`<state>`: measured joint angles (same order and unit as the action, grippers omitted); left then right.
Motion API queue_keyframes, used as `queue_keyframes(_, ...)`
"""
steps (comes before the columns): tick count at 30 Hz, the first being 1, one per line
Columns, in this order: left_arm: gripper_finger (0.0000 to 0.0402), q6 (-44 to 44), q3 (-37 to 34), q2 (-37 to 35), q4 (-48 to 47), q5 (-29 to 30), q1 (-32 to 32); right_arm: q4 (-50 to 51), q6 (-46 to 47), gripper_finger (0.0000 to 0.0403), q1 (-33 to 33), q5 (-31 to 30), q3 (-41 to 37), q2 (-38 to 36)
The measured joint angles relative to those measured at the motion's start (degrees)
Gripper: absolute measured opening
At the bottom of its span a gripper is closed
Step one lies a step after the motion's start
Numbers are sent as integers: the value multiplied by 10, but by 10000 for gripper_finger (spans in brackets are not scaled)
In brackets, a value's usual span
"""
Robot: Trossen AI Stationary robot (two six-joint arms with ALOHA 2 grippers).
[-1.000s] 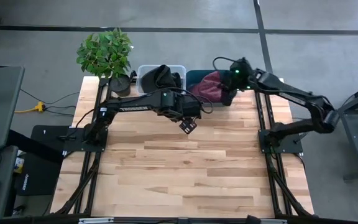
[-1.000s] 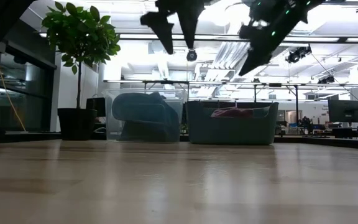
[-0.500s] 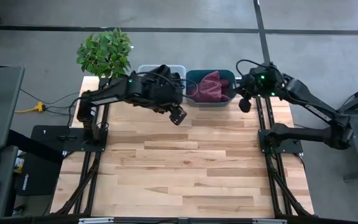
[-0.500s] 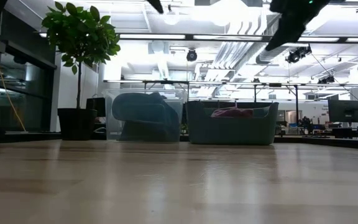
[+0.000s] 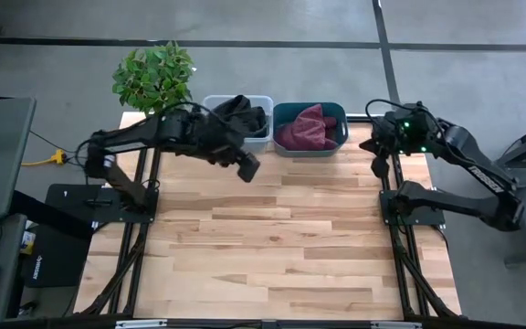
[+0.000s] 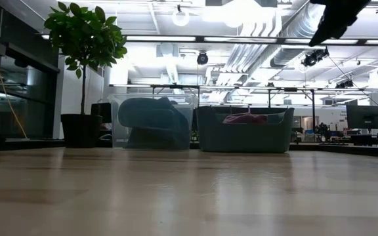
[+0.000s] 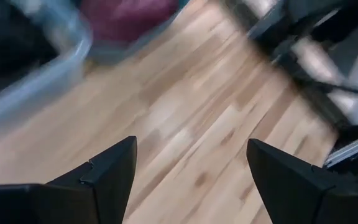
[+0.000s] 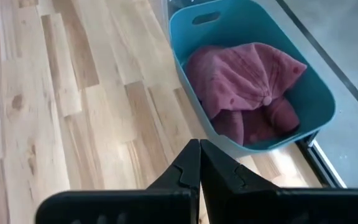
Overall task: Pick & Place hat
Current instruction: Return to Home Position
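Observation:
The dark pink hat (image 5: 309,126) lies crumpled inside the teal bin (image 5: 339,114) at the table's far edge; it also shows in the right wrist view (image 8: 247,87) and pokes over the bin's rim in the low view (image 6: 245,118). My right gripper (image 5: 378,164) hangs shut (image 8: 199,149) over the table's right edge, to the right of the bin, touching nothing. My left gripper (image 5: 247,165) is open (image 7: 190,149) above the wood just near of the clear bin (image 5: 210,105), holding nothing.
The clear bin holds dark hats (image 5: 237,114) and stands beside the teal bin. A potted plant (image 5: 156,78) stands at the far left corner. The bare wooden tabletop (image 5: 272,247) stretches from the bins to the near edge.
My right gripper has drawn back from over the teal bin toward the table's right edge. My left gripper has moved from the middle of the table toward the left and has risen out of the low view. The pink hat has stayed in the teal bin.

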<state>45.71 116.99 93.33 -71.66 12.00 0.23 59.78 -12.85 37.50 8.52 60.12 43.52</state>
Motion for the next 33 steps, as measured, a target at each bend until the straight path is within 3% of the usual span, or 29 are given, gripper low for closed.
queue_keyframes(2, 284, 15, -75, -44, 23, -8, 0, 8, 4, 0, 0, 0, 0, -13)
queue_keyframes(8, 284, 75, -333, -196, 264, -25, 1, 20, 17, 0, 0, 22, 0, -49)
queue_keyframes(11, 284, 122, -459, -283, 325, -34, 1, 21, 28, 0, 0, 73, 0, -74)
queue_keyframes(13, 284, 147, -523, -328, 419, -40, 1, 17, 40, 0, 0, 108, 0, -92)
queue_keyframes(15, 284, 171, -594, -382, 440, -37, 1, 10, 57, 0, 0, 141, 0, -110)
queue_keyframes(17, 284, 164, -645, -428, 504, -38, 1, 6, 73, 0, 0, 154, 0, -128)
queue_keyframes(26, 284, 92, -840, -633, 638, -23, 1, -15, 145, 0, 0, 145, 0, -189)
queue_keyframes(33, 284, 66, -941, -766, 678, -20, 1, -93, 188, 0, 0, 160, -25, -209)
